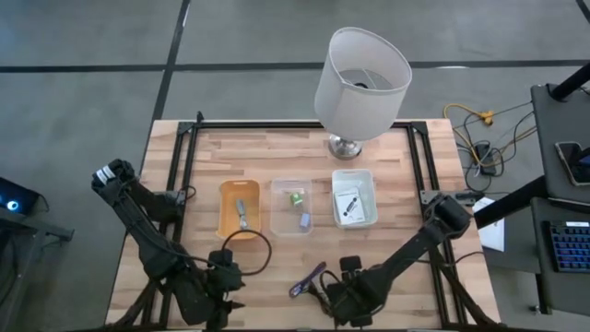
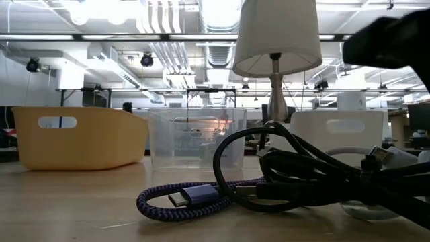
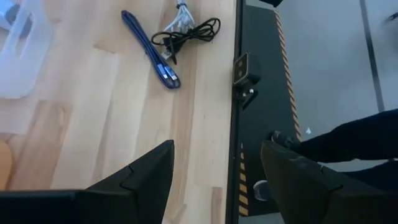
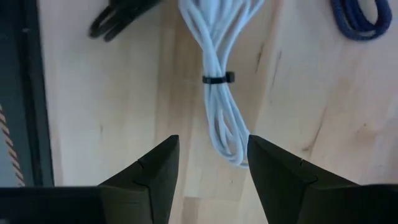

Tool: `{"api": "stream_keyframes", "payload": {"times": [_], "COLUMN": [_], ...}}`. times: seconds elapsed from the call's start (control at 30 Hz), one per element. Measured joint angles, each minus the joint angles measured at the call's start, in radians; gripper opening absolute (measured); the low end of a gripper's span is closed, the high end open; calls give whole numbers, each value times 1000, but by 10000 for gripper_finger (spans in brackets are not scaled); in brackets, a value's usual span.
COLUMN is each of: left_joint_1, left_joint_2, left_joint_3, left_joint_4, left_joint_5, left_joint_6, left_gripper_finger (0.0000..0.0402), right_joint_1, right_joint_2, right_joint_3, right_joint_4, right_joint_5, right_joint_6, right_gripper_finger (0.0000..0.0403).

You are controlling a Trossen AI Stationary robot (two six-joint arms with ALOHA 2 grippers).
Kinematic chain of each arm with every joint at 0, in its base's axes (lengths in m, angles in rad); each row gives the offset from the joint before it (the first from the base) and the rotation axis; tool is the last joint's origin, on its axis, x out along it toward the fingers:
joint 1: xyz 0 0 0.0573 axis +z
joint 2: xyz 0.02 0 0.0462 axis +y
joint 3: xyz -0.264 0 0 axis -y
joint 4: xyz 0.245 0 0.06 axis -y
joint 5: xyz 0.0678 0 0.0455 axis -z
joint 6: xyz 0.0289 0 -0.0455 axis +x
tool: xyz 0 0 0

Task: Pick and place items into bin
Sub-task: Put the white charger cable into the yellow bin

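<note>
Right gripper (image 4: 208, 171) spread, hovering right over bundled white cable with black tie (image 4: 219, 93) at table's near edge, likely lining up a pinch. Braided purple cord (image 1: 307, 278) and black cord (image 3: 186, 31) just beside it. Left gripper (image 3: 214, 171) spread, waiting near front-left corner. Orange bin (image 1: 239, 208), clear bin (image 1: 291, 207), white bin (image 1: 354, 197) mid-table, partly filled.

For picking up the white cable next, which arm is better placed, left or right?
Right. The right gripper has its jaws open directly above the white cable. The left gripper is open over the table edge, away from the cables.
</note>
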Motion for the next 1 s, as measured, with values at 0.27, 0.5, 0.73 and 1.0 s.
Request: {"api": "stream_keyframes", "payload": {"times": [0.27, 0.5, 0.73, 1.0], "left_joint_1": [0, 0, 1, 9], "left_joint_2": [0, 0, 0, -1], "left_joint_3": [-1, -3, -5, -6], "left_joint_4": [0, -1, -4, -4], "left_joint_5": [-28, -29, -63, -89], "left_joint_6": [1, 1, 2, 20], "left_gripper_finger": [225, 225, 225, 225], "right_joint_1": [-45, -87, -94, -94], "right_joint_2": [8, 8, 8, 3], "right_joint_3": [-55, -66, -117, -129], "right_joint_4": [71, 93, 125, 135], "right_joint_5": [-40, -77, -99, -134], "right_joint_6": [-70, -153, -145, -118], "right_gripper_finger": [178, 177, 145, 59]}}
